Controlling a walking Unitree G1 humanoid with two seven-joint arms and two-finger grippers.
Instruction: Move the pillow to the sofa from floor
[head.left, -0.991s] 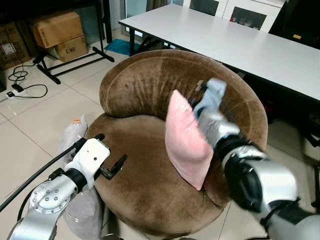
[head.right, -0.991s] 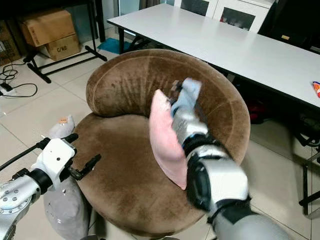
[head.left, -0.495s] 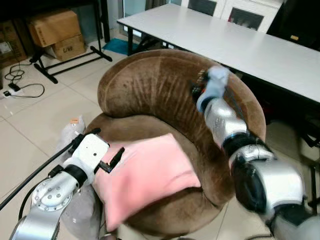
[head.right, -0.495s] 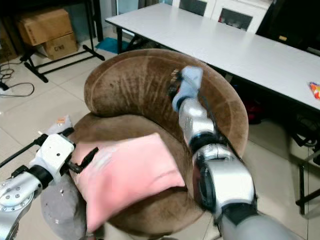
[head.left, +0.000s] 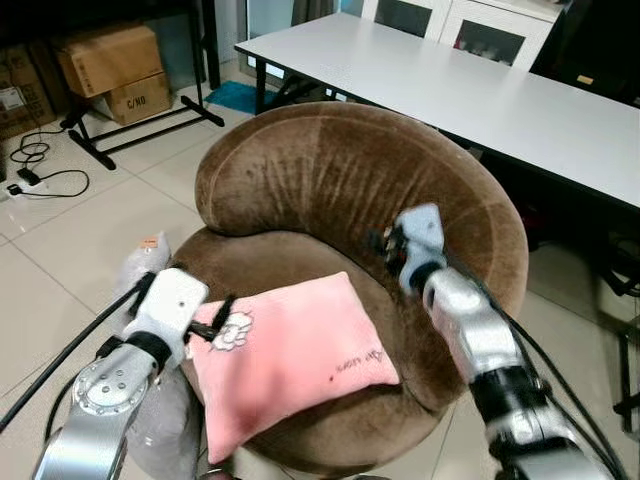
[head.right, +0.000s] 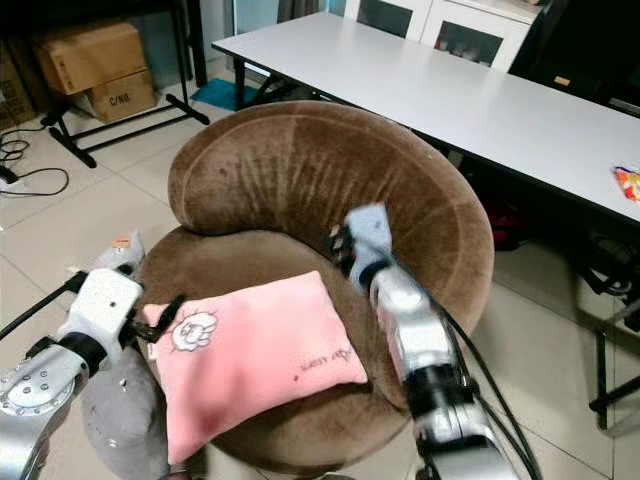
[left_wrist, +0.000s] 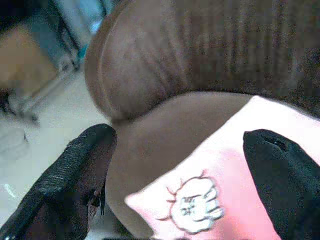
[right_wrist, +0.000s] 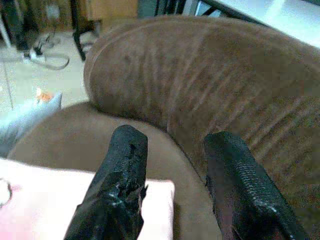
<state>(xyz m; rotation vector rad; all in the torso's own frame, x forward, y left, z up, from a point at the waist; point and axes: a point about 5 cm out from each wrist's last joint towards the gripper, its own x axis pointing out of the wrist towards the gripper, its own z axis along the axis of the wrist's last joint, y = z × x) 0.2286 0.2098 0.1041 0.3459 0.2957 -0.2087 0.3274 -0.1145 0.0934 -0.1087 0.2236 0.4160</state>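
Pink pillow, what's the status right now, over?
Pink pillow flat on brown round sofa, one corner overhanging front edge. Left tool open at its sheep-print corner. Right tool open above seat, holding nothing. Nothing in the way.

Grey cushion (head.right: 125, 420) half hidden behind left arm (head.right: 40, 385), sofa (head.right: 300, 180).

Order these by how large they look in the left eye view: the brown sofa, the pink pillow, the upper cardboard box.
1. Brown sofa, clearly the largest.
2. Pink pillow.
3. Upper cardboard box, smallest as seen, though it stands farther from the camera, so its true size is unsure.
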